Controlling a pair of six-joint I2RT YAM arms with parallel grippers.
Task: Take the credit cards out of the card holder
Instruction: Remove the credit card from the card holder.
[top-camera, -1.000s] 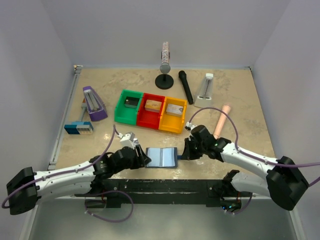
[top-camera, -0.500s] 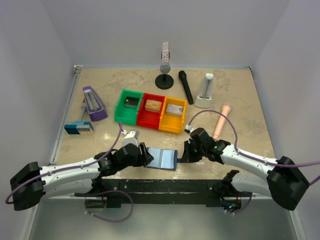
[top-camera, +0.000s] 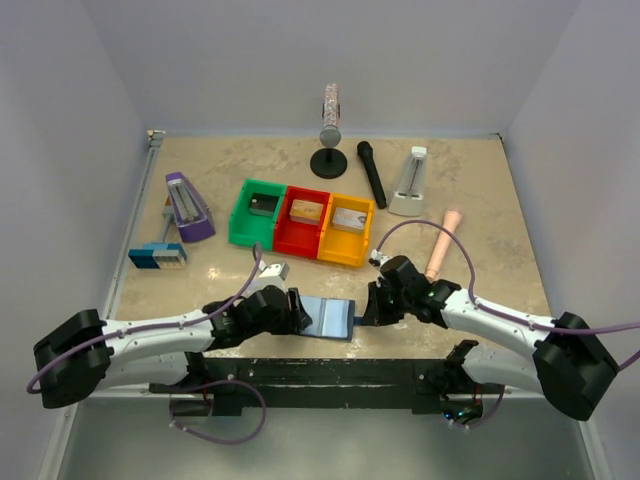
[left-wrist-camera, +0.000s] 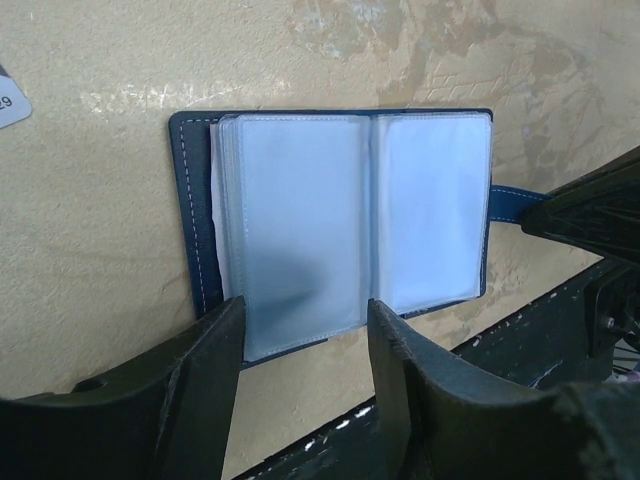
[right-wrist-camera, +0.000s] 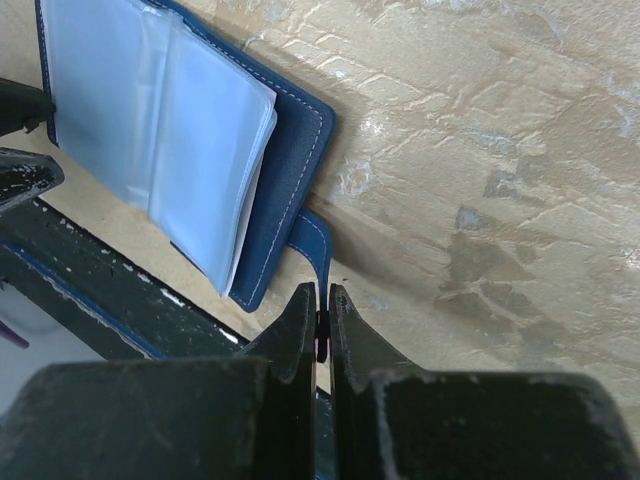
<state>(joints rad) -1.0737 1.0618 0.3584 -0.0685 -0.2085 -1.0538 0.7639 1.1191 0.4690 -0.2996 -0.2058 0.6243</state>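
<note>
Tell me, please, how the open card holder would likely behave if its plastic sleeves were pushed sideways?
The card holder is probably floppy: its clear sleeves fan loosely off the cover. It looks light and could slide on the smooth table, though the right tool, shut on its strap, likely anchors it.
</note>
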